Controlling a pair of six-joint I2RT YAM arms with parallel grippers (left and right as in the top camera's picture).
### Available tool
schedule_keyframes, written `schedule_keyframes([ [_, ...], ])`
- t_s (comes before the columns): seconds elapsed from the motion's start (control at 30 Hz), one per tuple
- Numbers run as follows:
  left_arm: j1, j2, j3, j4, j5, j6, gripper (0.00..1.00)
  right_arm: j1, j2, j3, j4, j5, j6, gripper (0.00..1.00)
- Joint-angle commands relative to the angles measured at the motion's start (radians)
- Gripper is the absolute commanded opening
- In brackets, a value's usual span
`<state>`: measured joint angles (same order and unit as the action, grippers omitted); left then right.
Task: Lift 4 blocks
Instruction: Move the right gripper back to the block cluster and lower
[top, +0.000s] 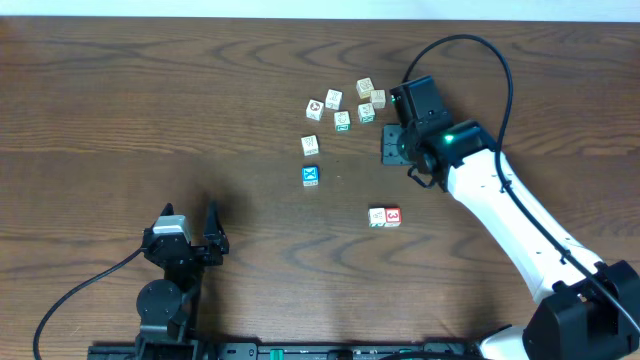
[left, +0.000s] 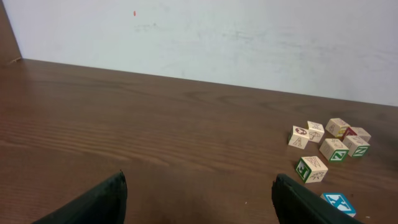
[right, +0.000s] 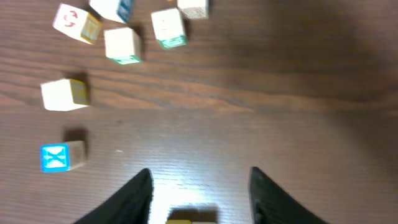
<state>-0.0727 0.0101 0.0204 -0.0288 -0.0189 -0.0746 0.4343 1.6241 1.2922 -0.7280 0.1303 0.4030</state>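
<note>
The right pincer (right: 200, 173) is held partly open and empty, high above the table; the left pincer (left: 200, 179) is spread wide, empty. A block can be knocked by a dragged finger

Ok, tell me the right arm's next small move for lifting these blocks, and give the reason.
Probably carry the right gripper over to the blue-faced block and lower it around it. The jaws stand apart with nothing gripped, and that block sits alone, apart from the cluster, so the fingers should fit around it without nudging neighbours.
</note>
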Motion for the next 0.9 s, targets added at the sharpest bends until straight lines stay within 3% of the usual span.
schedule_keyframes([
  [0.0,0.006,-0.006,-0.016,-0.042,-0.03,-0.001,0.75,0.029,0.002,0.018,0.029,-0.009,-0.02,0.55],
  [0.2,0.006,-0.006,-0.016,-0.042,-0.03,-0.001,0.75,0.052,0.021,0.018,0.139,-0.008,-0.027,0.68],
  [0.4,0.006,-0.006,-0.016,-0.042,-0.03,-0.001,0.75,0.053,0.127,0.018,0.301,-0.008,-0.026,0.91],
  [0.57,0.006,-0.006,-0.016,-0.042,-0.03,-0.001,0.75,0.063,0.242,0.024,0.389,-0.024,-0.023,0.92],
  [0.87,0.006,-0.006,-0.016,-0.042,-0.03,-0.001,0.75,0.082,0.399,0.085,0.491,-0.042,-0.029,0.84],
])
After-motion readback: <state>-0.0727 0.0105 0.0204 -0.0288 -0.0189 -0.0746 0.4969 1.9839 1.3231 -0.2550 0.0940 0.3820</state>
